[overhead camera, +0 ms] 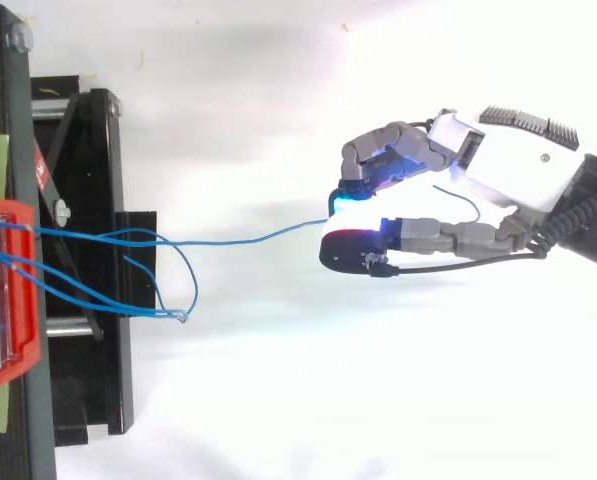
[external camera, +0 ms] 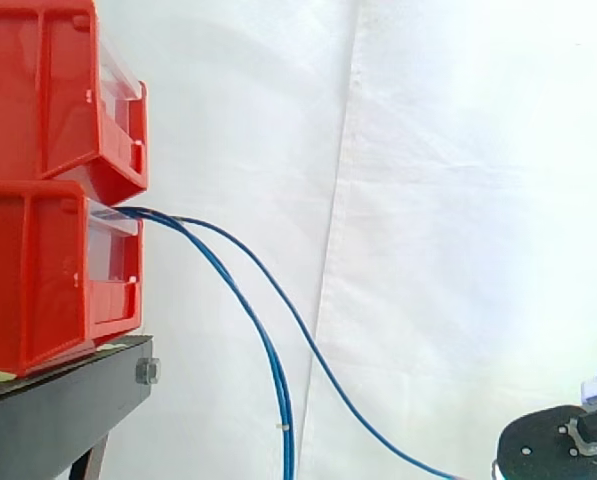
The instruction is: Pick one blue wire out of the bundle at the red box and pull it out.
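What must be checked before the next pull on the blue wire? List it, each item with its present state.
1. Hand shut on the blue wire: ok, its fingertips pinch it.
2. One wire alone in the pinch: ok; the other wires hang looped by the stand.
3. Held wire free of those loops: cannot tell; it crosses them near the stand.
4. Wire pulled tight: not ok, it curves slack.
5. Wire out of the red box: not ok, it runs into the box.
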